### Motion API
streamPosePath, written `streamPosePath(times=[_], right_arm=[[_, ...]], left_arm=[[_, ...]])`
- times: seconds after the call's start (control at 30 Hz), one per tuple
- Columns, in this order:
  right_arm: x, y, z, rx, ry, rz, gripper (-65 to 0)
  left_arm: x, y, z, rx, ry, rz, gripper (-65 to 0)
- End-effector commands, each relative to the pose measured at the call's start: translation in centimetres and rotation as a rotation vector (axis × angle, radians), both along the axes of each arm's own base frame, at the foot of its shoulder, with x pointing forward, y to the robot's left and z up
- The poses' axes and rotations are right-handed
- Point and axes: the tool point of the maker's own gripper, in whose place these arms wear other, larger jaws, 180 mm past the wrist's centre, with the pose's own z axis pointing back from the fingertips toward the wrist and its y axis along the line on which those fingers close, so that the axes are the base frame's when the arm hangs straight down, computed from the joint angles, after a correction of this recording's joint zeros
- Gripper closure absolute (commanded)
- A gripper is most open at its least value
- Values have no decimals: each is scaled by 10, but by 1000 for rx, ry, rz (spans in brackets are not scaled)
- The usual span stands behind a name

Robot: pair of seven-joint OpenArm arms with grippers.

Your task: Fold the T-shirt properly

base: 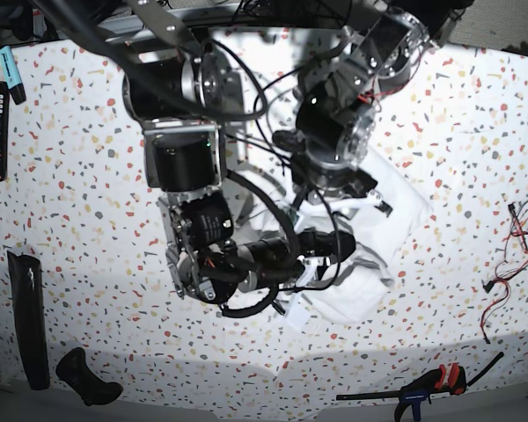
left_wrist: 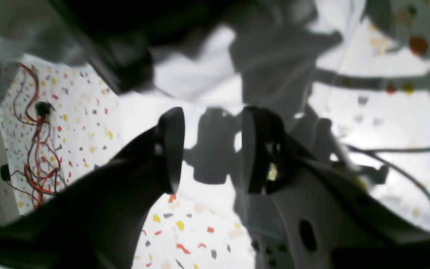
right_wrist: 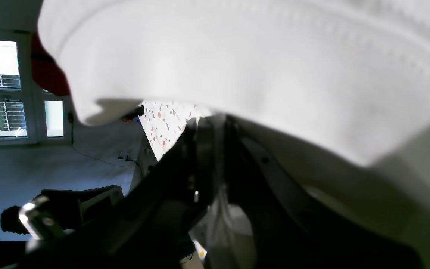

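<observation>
White hem cloth of the T-shirt (right_wrist: 237, 67) drapes over the right gripper (right_wrist: 215, 157), clenched on a fold; the rest lies crumpled on the speckled table (base: 88, 220); left gripper (left_wrist: 207, 149) hovers, released; soft, light, floppy, probably best pinched at seams.

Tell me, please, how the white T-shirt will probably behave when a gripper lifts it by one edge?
The T-shirt is probably floppy: it lies crumpled on the table. In the right wrist view its hemmed cloth drapes over the right gripper, shut on it, so the rest will likely hang and sag. It appears thin, probably light.
</observation>
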Motion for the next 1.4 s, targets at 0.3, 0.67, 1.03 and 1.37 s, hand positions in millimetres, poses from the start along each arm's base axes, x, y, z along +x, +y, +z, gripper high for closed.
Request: streamPosePath(times=[0.3, 0.67, 1.03, 1.37], right_arm=[[11, 6, 24, 42, -54, 0, 0], [8, 6, 20, 40, -43, 2, 0], [-47, 41, 26, 116, 31, 241, -293], [-72, 71, 78, 361, 50, 371, -293]], left_arm=[[3, 88, -7, 218, -28, 53, -246], [17, 193, 26, 492, -143, 162, -245], [27, 242, 47, 389, -166, 362, -245], [28, 242, 47, 386, -165, 362, -246]])
